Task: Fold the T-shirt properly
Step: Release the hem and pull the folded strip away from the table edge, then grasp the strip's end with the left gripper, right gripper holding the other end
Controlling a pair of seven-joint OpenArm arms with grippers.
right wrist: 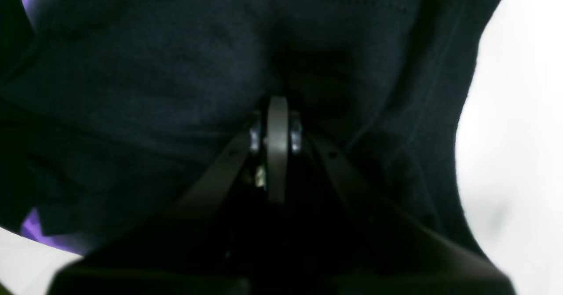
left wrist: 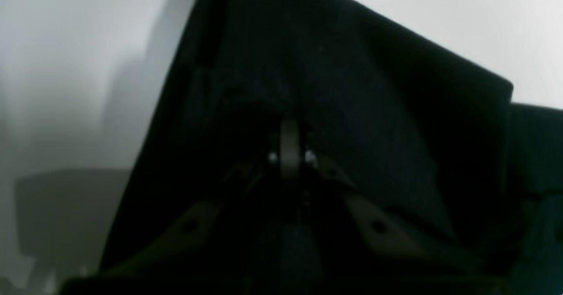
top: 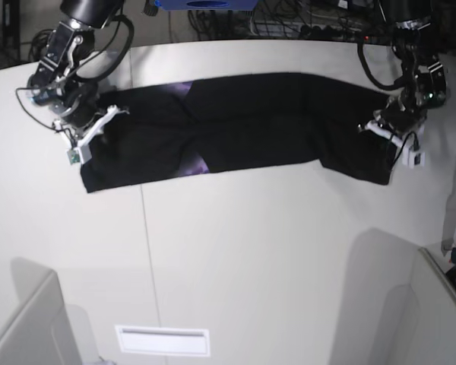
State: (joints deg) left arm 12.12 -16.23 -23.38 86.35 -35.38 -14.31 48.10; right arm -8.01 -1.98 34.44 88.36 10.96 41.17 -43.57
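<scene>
T-shirt: the T-shirt (top: pixel 243 122) lies as a long black band across the upper part of the base view, on the pale tabletop (top: pixel 235 258), already narrowed lengthwise, with a little purple print showing near its left-centre.
Long axis: it runs left to right in the base view, from one arm to the other, sagging slightly lower at both ends.
Right gripper: the right gripper (right wrist: pixel 277 110) sits at the band's left end in the base view; its jaws are pinched together with black cloth bunched at the tips, so it looks to be gripping that end.
Left gripper: the left gripper (left wrist: pixel 290 132) sits at the band's right end in the base view; its jaws are likewise closed into the dark fabric.
Nearer arm: neither; each arm holds its own end, and the middle lies between them, well apart from both.
Next move, as a judgement: with the ends held, the band probably has to be laid out flat and straight at full length, then let go.
</scene>
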